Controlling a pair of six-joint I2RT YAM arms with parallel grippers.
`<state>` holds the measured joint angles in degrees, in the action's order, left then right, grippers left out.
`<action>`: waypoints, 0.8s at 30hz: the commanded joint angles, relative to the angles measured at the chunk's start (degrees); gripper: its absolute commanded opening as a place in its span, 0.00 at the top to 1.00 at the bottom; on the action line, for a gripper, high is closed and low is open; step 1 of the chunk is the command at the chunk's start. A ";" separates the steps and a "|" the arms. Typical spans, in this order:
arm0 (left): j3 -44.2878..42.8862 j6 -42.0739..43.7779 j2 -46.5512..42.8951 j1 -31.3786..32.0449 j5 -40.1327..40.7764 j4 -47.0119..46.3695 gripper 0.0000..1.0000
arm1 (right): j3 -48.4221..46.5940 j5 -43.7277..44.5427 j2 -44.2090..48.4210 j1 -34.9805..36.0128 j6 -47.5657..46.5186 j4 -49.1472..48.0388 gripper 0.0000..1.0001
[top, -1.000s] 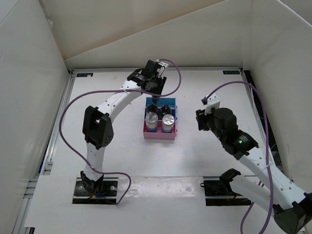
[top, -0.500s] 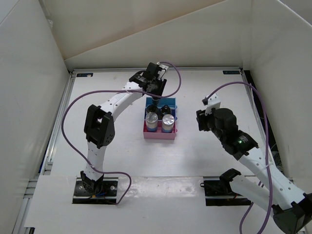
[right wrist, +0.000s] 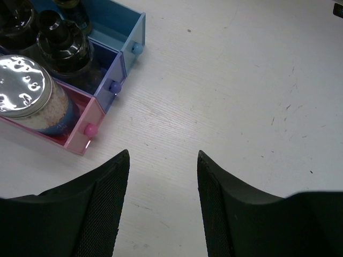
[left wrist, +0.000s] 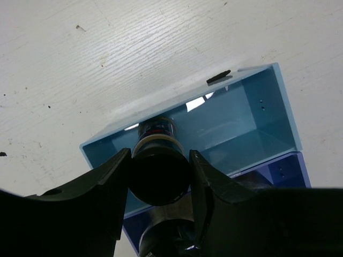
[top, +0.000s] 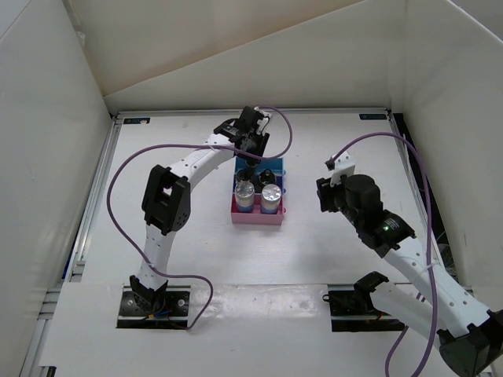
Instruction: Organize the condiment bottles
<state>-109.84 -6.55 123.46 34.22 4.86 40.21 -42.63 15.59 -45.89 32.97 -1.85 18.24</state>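
Tall white walls (top: 47, 141) are standing around a flat white surface (top: 314, 149) on the left, back and right. Soft light is falling on the surface, and tiny dark specks (left wrist: 79, 28) are showing in its wood grain.

The rack (top: 257, 219) runs pink at 6 o'clock, violet midway, pale blue at 12. Two bottles (top: 245, 189) show mirror-silver tops over white-and-blue bodies; the black-capped bottle (left wrist: 159, 171) has a tan collar. The surface (top: 259, 259) is white.

Stepped rack (top: 257, 218) sits central on table (top: 189, 232): pink tier in front, purple middle, light blue at back. Each tier end carries a small knob (right wrist: 91, 129). White panels (top: 47, 157) enclose the table.
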 commanded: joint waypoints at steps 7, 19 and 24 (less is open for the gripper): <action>0.42 -0.75 0.03 -0.73 -0.91 -2.32 1.00 | 0.18 -1.01 -0.61 -0.45 0.53 -2.07 0.43; 1.47 -1.36 -0.15 -0.99 -1.43 -2.59 0.58 | 0.27 -1.09 -0.78 -0.28 0.27 -1.98 0.43; 2.61 -1.54 -1.73 -1.08 -1.52 -3.03 0.30 | 0.18 -1.18 -0.96 -0.19 0.44 -1.89 0.43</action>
<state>-108.31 -7.60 124.44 33.45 4.23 37.47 -42.28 14.81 -46.61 32.73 -1.83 18.26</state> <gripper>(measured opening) 0.674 0.569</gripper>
